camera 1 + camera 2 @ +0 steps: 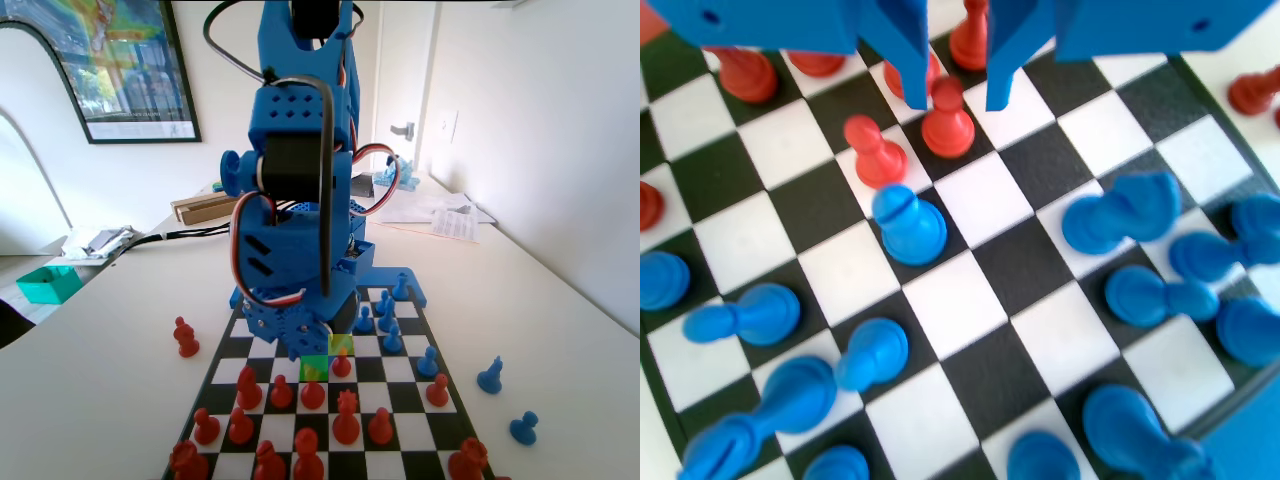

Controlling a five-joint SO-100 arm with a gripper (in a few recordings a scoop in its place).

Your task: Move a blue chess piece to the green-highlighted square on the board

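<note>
Two blue jaws of the gripper [958,92] hang apart over the board [970,300] in the wrist view, with a red pawn [947,118] between their tips and nothing held. The blue chess piece [910,225] stands just below them on a dark square. In the fixed view, the green-highlighted square [314,368] lies under the arm.

Fixed view: bright, even daylight; the white wall [540,130] at the right of the frame is close to overexposed. The framed poster [120,65] at upper left carries glare on its glass. Shadows under the red pieces are soft and short.

Wrist view: well lit, colours saturated. Blue pieces along the lower and right edges are blurred; the board [960,300] lines lean because the camera is turned relative to the board.
</note>
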